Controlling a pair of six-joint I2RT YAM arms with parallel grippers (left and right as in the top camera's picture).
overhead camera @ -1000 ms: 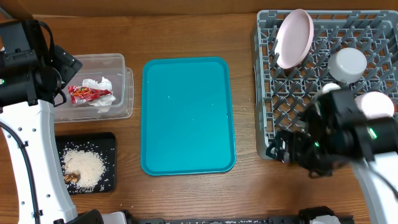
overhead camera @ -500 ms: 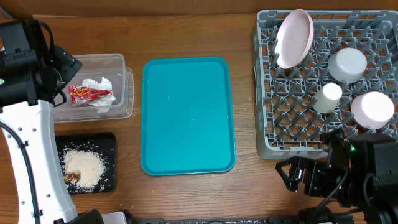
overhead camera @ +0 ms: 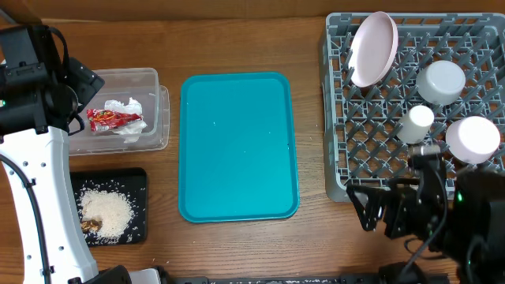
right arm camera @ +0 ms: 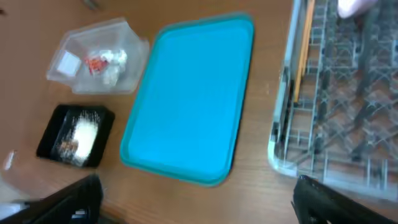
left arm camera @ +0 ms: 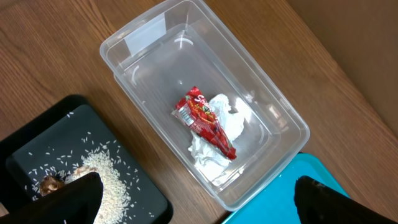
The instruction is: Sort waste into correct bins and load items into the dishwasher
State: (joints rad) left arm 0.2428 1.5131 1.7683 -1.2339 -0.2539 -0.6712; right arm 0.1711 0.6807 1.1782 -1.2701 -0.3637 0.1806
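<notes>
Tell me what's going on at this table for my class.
This is a clean-up job, and the sorting looks done. The red wrapper and white tissue lie in the clear tub; rice and brown scraps sit on the black tray. The plate, a bowl, another round dish, a cup and chopsticks are in the grey dish rack. The teal tray carries only tiny specks. Both grippers are open and empty: the left gripper hovers by the tub, the right gripper by the rack's near corner.

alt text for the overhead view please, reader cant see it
A teal tray lies in the middle, between a grey dish rack on the right, holding a pink plate and three pale dishes, and, on the left, a clear tub with a red wrapper and tissue beside a black tray of rice.
</notes>
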